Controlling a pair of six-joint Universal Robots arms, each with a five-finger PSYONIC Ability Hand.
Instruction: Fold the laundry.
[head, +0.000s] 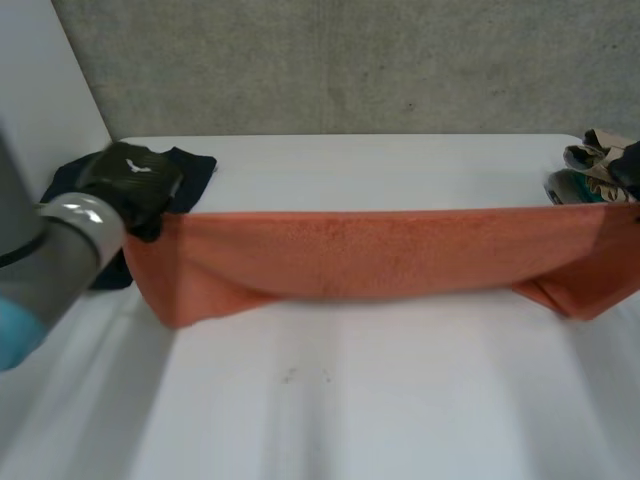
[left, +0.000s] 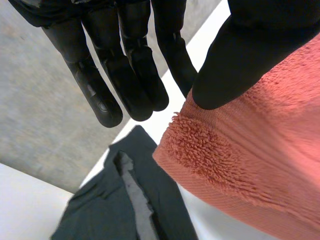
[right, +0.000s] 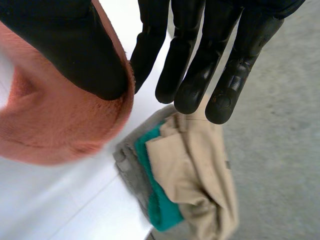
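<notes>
Holding an orange towel stretched by its upper edge, both robot hands sit above the white tabletop.

Left robot hand: at the towel's left upper corner. In its wrist view the thumb lies on the terry pile, pinching the corner against straight fingers; the contact itself is hidden under the thumb.

Right robot hand: at the opposite corner, same pinch, thumb over the towel's edge and fingers straight behind it.

Towel: top edge level, middle sagging, both lower ends drooping. Cannot tell whether they touch the tabletop. Its right end is cut off by the head view's edge.

Dark garment: at the far left of the tabletop, partly hidden behind the left robot hand and the towel.

Clothes pile: beige, teal and grey pieces, near the right robot hand's fingertips, partly cut off in the head view.
</notes>
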